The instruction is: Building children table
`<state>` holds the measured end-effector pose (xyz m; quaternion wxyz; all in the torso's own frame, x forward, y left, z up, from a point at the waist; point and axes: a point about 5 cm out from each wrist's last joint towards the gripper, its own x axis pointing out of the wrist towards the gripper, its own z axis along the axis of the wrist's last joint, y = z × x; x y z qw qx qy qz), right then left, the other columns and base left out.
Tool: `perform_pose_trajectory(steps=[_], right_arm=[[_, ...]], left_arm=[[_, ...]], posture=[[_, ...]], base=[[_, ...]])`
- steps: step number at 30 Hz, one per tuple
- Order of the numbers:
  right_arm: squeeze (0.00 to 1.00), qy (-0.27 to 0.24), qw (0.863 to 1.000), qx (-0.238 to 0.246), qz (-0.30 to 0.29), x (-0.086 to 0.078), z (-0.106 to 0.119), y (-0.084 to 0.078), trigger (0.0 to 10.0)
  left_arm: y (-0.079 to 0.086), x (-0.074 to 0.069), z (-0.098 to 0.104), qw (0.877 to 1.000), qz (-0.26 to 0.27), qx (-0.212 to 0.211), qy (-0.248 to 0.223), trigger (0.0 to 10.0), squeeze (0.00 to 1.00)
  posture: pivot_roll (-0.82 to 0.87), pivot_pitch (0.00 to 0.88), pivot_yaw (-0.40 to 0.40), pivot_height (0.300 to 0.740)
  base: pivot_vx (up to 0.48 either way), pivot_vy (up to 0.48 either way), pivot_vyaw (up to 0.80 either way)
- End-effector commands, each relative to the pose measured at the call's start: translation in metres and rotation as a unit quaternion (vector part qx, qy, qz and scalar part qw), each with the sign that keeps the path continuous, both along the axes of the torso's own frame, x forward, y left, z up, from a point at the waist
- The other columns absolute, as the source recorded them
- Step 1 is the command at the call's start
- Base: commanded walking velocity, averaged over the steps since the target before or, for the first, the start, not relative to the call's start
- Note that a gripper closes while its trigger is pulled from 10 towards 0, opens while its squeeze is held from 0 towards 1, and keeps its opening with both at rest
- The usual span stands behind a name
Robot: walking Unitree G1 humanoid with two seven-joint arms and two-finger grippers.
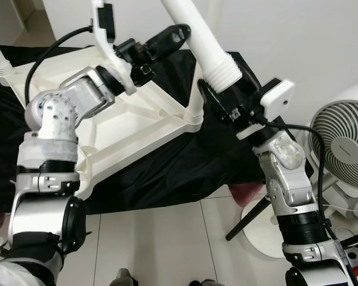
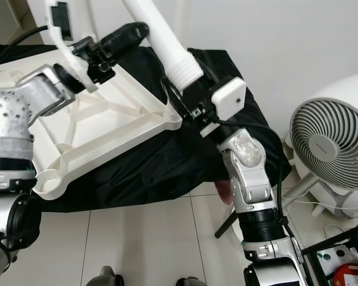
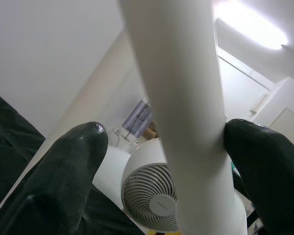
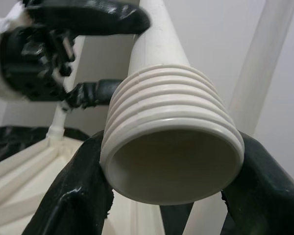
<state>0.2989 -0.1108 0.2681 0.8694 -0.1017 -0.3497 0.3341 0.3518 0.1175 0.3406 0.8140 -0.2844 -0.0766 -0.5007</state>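
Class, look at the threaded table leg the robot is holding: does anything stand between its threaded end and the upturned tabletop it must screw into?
The right end effector does. It grips the leg by its threaded end, just above the tabletop, beside a leg already fitted. The left end effector touches the shaft higher up.

A room in a home is shown. The floor (image 1: 167,238) is laid with large pale glossy tiles, and the walls (image 2: 298,47) are painted plain white. A white household fan (image 2: 331,155) on a round stand is placed by the wall, with a white cable trailed beside it. A black cloth (image 1: 167,173) is spread under a white plastic children's table top (image 1: 125,128), turned upside down.
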Motion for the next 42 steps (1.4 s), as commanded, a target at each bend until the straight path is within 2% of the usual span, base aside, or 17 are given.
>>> perform_pose_trajectory(steps=[1,3,8,16,17,18,19,20,31,32,33,34,42], right_arm=[[0.00,-0.019,1.000,-0.010,0.011,-0.006,0.006,0.002,10.0],[0.00,-0.005,0.999,-0.026,0.020,-0.009,-0.003,0.005,10.0],[0.00,0.011,0.999,-0.044,0.030,-0.013,-0.013,0.007,10.0],[0.00,0.049,0.997,-0.050,0.021,-0.023,-0.033,0.003,10.0],[0.00,0.057,0.997,-0.049,0.016,-0.024,-0.037,0.002,10.0],[0.00,0.057,0.997,-0.049,0.016,-0.024,-0.037,0.002,10.0],[0.00,0.062,0.997,-0.048,0.013,-0.025,-0.040,0.001,10.0],[0.00,0.066,0.997,-0.047,0.011,-0.026,-0.042,0.000,10.0],[0.00,0.083,0.995,-0.047,0.001,-0.026,-0.048,-0.004,10.0],[0.41,0.092,0.995,-0.043,0.004,-0.025,-0.049,-0.005,10.0],[0.41,0.092,0.995,-0.043,0.004,-0.025,-0.049,-0.005,10.0],[1.00,0.099,0.994,-0.039,0.003,-0.026,-0.051,-0.006,10.0],[1.00,0.111,0.993,-0.030,0.002,-0.024,-0.053,-0.010,10.0]], left_arm=[[-0.003,-0.009,0.007,0.994,-0.088,-0.010,-0.068,10.0,0.00],[0.003,-0.005,0.017,0.993,-0.080,-0.028,-0.076,10.0,0.00],[0.009,-0.001,0.022,0.994,-0.071,-0.041,-0.075,10.0,0.00],[0.019,0.013,0.020,0.997,-0.042,-0.050,-0.043,10.0,0.00],[0.020,0.015,0.018,0.998,-0.034,-0.048,-0.037,9.1,0.00],[0.020,0.015,0.018,0.998,-0.034,-0.048,-0.037,9.1,0.00],[0.021,0.016,0.016,0.998,-0.027,-0.048,-0.030,4.9,0.00],[0.022,0.019,0.014,0.998,-0.020,-0.050,-0.022,0.0,0.00],[0.025,0.022,0.011,0.997,-0.024,-0.070,-0.006,0.0,0.00],[0.025,0.022,0.011,0.997,-0.022,-0.072,-0.003,0.0,0.00],[0.025,0.022,0.011,0.997,-0.022,-0.072,-0.003,0.0,0.00],[0.026,0.026,0.011,0.997,-0.012,-0.073,0.001,0.0,0.00],[0.029,0.029,0.009,0.998,0.000,-0.064,0.004,0.0,0.00]], posture=[[0.01,0.069,-0.028,0.740],[0.01,0.076,-0.027,0.740],[0.01,0.082,-0.026,0.740],[0.01,0.090,-0.022,0.740],[0.01,0.094,-0.020,0.740],[0.01,0.094,-0.020,0.740],[0.01,0.094,-0.020,0.740],[0.01,0.098,-0.017,0.740],[0.01,0.104,-0.017,0.740],[0.01,0.104,-0.018,0.740],[0.01,0.104,-0.018,0.740],[0.01,0.103,-0.019,0.740],[0.02,0.102,-0.021,0.740]], base=[[0.000,0.000,0.00],[0.000,0.000,0.00],[0.000,0.000,0.00],[0.000,0.000,0.00],[0.000,0.000,0.00],[0.000,0.000,0.00],[0.000,0.000,0.00],[0.000,0.000,0.00],[0.000,0.000,0.00],[0.000,0.000,0.00],[0.000,0.000,0.00],[0.000,0.000,0.00],[0.000,0.000,0.00]])
